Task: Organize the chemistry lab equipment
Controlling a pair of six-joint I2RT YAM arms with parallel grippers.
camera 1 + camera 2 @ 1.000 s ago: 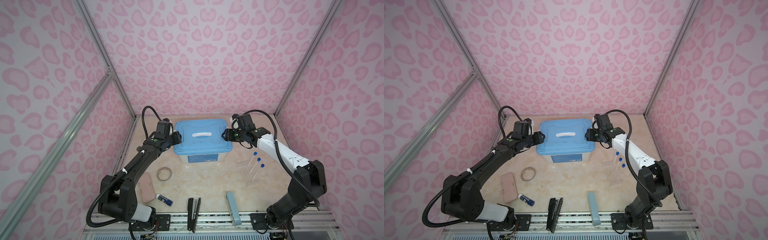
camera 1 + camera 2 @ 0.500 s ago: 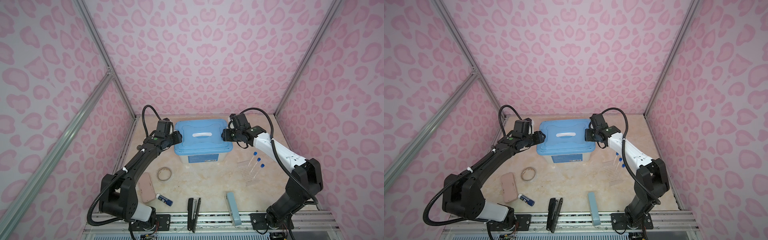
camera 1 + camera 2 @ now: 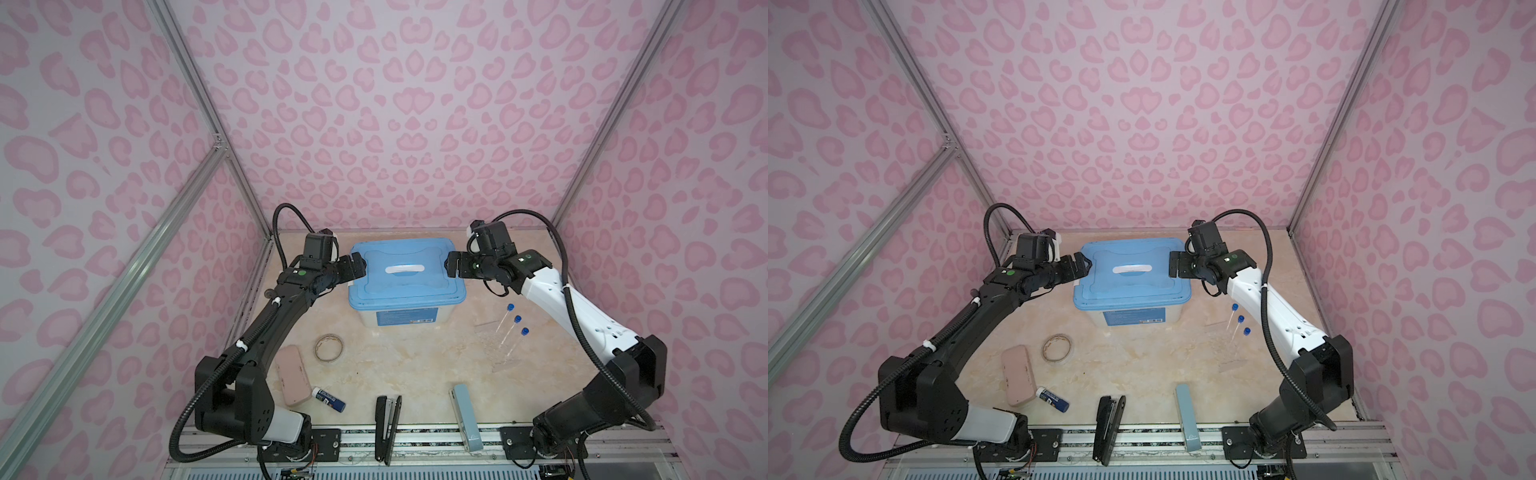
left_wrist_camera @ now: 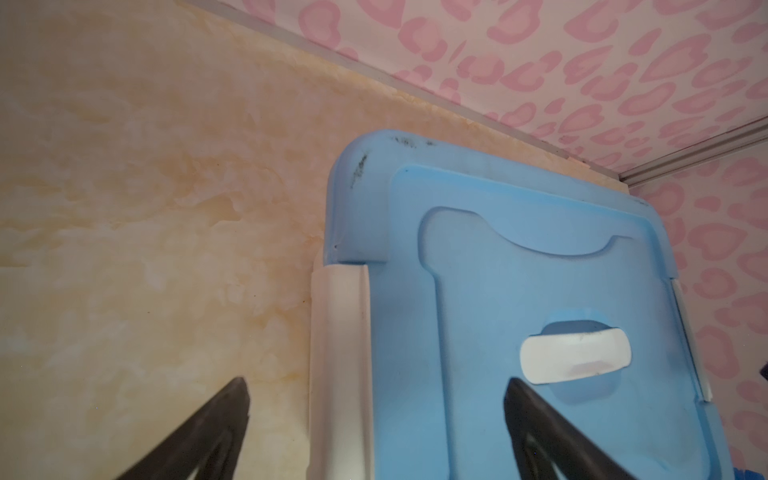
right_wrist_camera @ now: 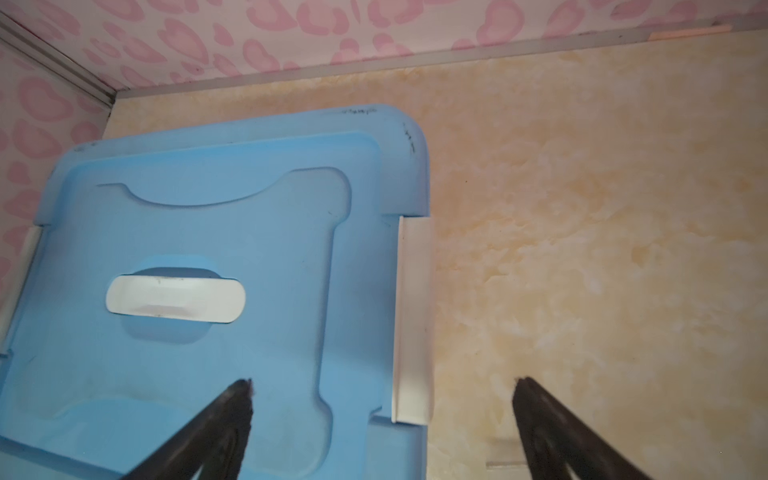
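Observation:
A clear box with a blue lid point(image 3: 405, 274) stands shut at the back middle in both top views, lid point(image 3: 1129, 270). My left gripper point(image 3: 359, 266) is open at its left end; in the left wrist view the gripper point(image 4: 376, 384) straddles the white side latch point(image 4: 338, 353), holding nothing. My right gripper point(image 3: 453, 266) is open at the right end, and in the right wrist view this gripper point(image 5: 384, 384) spans the other latch point(image 5: 411, 316). Three blue-capped tubes point(image 3: 509, 328) lie on the table to the right, with faint clear pieces point(image 3: 505, 368) beside them.
At the front left lie a tape roll point(image 3: 328, 348), a pink case point(image 3: 293, 381) and a blue glue stick point(image 3: 328, 399). A black stapler point(image 3: 387, 428) and a pale-blue stapler point(image 3: 465, 415) sit at the front edge. Pink walls close three sides.
Both grippers' jaws have spread wider at the box's two ends. The arms have hardly moved.

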